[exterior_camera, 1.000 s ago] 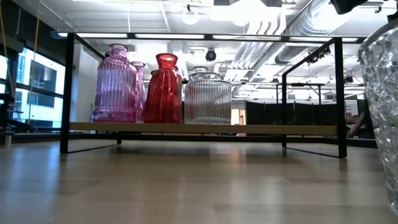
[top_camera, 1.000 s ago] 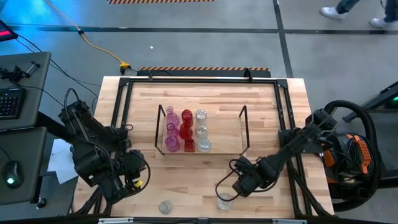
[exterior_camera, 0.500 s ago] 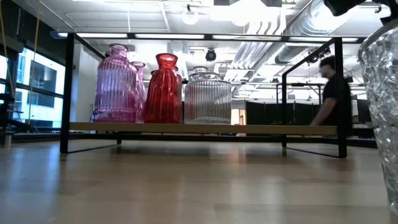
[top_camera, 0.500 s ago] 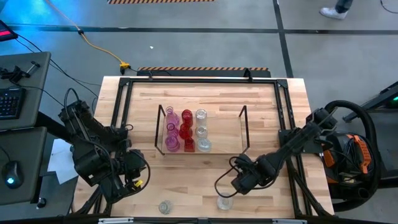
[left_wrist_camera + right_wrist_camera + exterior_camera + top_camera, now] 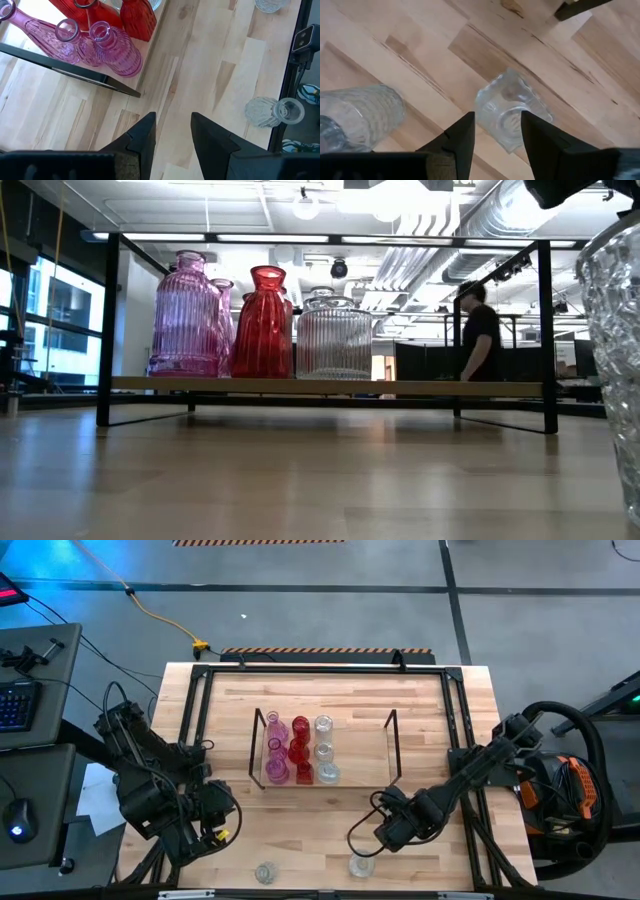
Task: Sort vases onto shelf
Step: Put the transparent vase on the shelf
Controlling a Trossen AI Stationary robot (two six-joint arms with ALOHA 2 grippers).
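Handling: clear vase (image 5: 512, 115) — slick, brittle glass; you take it around the body.
Jaws: right gripper (image 5: 496, 131) apart, empty — left gripper (image 5: 172, 131) parted, idle.

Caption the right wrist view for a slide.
Right tool, open, poised above a clear glass vase on the wooden tabletop; a second clear vase nearby.
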